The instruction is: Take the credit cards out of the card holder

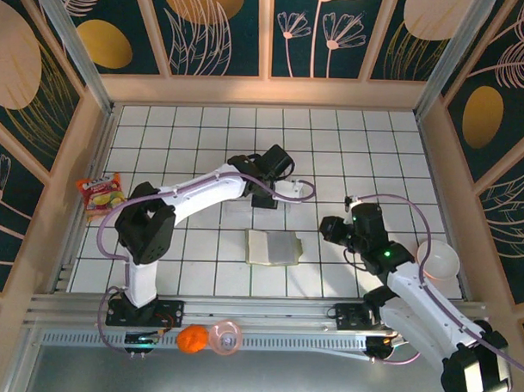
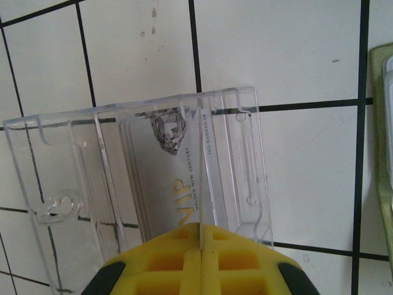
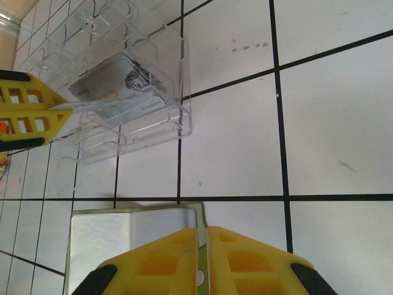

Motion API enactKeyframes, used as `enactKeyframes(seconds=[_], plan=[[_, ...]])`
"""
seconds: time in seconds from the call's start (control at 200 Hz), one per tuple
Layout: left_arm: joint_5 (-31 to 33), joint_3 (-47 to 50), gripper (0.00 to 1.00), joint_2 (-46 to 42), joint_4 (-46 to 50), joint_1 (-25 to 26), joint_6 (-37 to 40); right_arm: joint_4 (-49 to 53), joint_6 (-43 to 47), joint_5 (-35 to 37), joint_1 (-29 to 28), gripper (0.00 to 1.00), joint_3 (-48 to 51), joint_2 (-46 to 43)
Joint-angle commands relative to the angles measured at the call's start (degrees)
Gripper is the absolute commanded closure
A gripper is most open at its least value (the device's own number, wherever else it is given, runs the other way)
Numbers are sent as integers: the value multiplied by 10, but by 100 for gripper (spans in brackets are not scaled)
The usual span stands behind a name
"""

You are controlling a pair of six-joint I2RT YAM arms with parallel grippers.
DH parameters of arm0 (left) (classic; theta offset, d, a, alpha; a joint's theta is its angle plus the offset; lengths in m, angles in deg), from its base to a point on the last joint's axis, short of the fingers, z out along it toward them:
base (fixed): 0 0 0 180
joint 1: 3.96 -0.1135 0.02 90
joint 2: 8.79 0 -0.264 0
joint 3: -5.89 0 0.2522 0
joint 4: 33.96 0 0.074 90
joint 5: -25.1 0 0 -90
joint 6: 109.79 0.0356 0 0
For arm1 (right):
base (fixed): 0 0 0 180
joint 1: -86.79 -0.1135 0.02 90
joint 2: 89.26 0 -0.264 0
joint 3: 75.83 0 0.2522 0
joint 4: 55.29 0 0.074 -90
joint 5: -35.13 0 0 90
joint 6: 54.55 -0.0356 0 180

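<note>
There is one open wallet point(image 1: 273, 247), one clear tray point(image 2: 55, 153), one snack packet point(image 1: 101, 195), one white bowl point(image 1: 453, 265), one orange ball point(image 1: 191, 339) and one pink object point(image 1: 225, 336). At least two cards point(image 2: 159, 184) show, though the stack in the tray cannot be counted exactly.

Card holder point(image 2: 376, 123) mostly beyond left wrist view's right edge
</note>
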Motion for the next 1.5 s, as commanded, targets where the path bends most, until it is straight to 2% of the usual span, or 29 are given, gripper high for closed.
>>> enactKeyframes(seconds=[0.0, 0.621, 0.906, 1.491], plan=[[-14, -31, 100, 13, 12, -1, -8, -19, 14, -11, 5, 88, -4, 5], [4, -90, 100, 56, 62, -1, -48, -16, 18, -9, 8, 88, -4, 0], [18, -93, 100, 70, 65, -7, -60, -10, 21, -7, 10, 89, -5, -2], [36, -64, 100, 45, 55, -14, -55, -16, 20, -12, 13, 89, -2, -1]])
